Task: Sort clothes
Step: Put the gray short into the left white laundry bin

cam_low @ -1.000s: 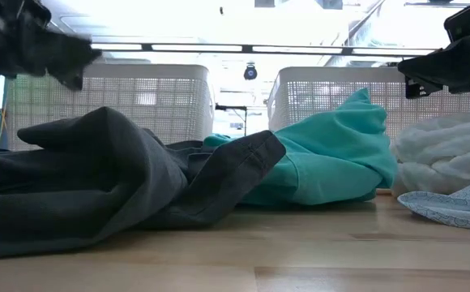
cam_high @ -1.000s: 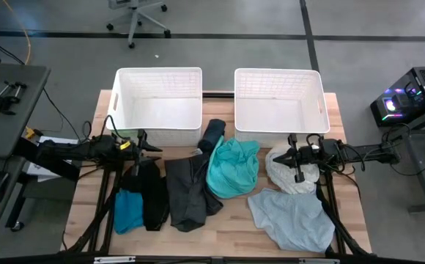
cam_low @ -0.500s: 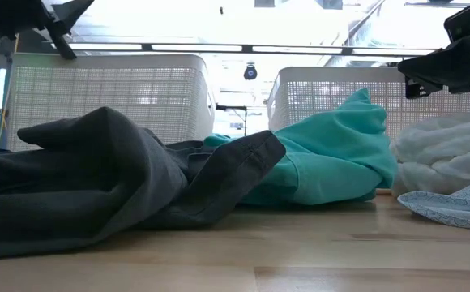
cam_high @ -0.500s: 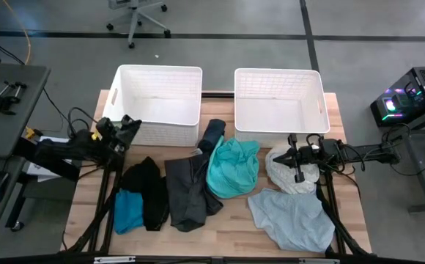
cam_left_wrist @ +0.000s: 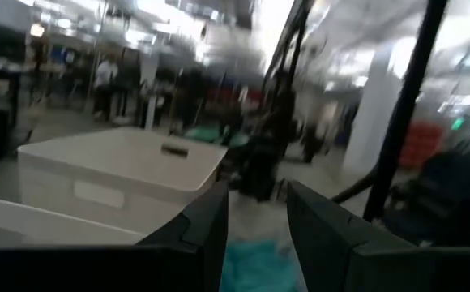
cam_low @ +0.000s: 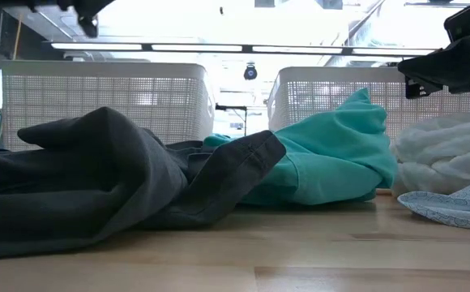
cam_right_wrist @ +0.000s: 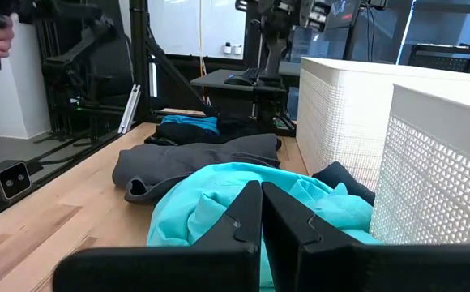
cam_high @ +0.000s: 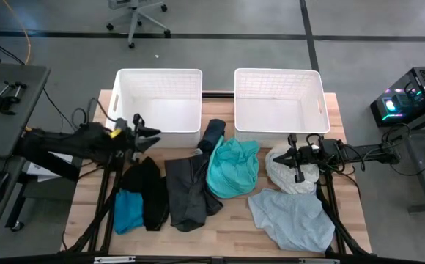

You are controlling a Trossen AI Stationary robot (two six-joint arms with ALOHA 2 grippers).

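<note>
Several garments lie on the table: black [cam_high: 146, 192] over turquoise blue [cam_high: 128, 211], charcoal grey [cam_high: 187, 192], navy [cam_high: 212, 136], teal [cam_high: 232, 167], white [cam_high: 289, 174] and pale blue [cam_high: 294, 216]. My left gripper [cam_high: 148, 136] is open and empty. It is raised in front of the left basket's near wall, beyond the black garment, and its wrist view shows its parted fingers [cam_left_wrist: 255, 243]. My right gripper [cam_high: 282, 156] is shut and empty. It hovers level above the white garment and points toward the teal one [cam_right_wrist: 219, 211]. In the low view the right gripper [cam_low: 413, 77] is clear of the cloth.
Two white slatted baskets stand side by side at the table's far edge, the left basket [cam_high: 159, 110] and the right basket [cam_high: 278, 110]. Bare wood [cam_high: 227, 227] shows along the near edge between the grey and pale blue garments. Black stands and a person show beyond the table's left side [cam_right_wrist: 97, 49].
My left gripper has risen from just above the black garment. It swung back toward the table's far left corner while turning, then came back toward the right in front of the left basket. The clothes have not moved.
</note>
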